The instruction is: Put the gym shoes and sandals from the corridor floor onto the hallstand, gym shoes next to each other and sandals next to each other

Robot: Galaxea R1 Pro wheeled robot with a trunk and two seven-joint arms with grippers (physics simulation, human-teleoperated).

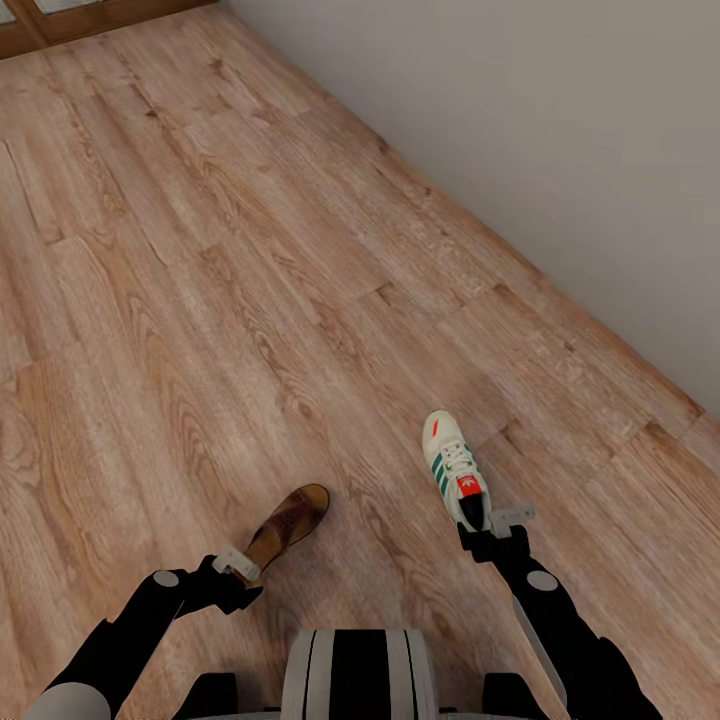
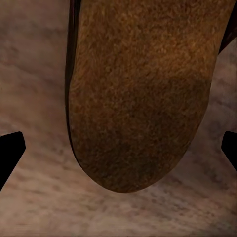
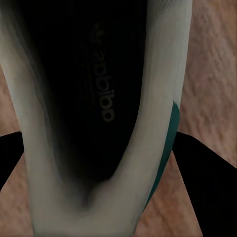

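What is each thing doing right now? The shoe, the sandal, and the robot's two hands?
gym shoe: upright, heel end held by the right gripper.
sandal: sole side down, heel end at the left gripper.
left gripper: at the sandal's heel; fingers spread wide, so grip unclear.
right gripper: shut on the gym shoe's heel.
corridor floor: wood planks beneath both.

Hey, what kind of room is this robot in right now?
Likely a hallway or corridor in a home: wood-plank floor running along a plain wall, a wooden frame at the far end, and shoes, a sandal and a gym shoe, at the grippers.
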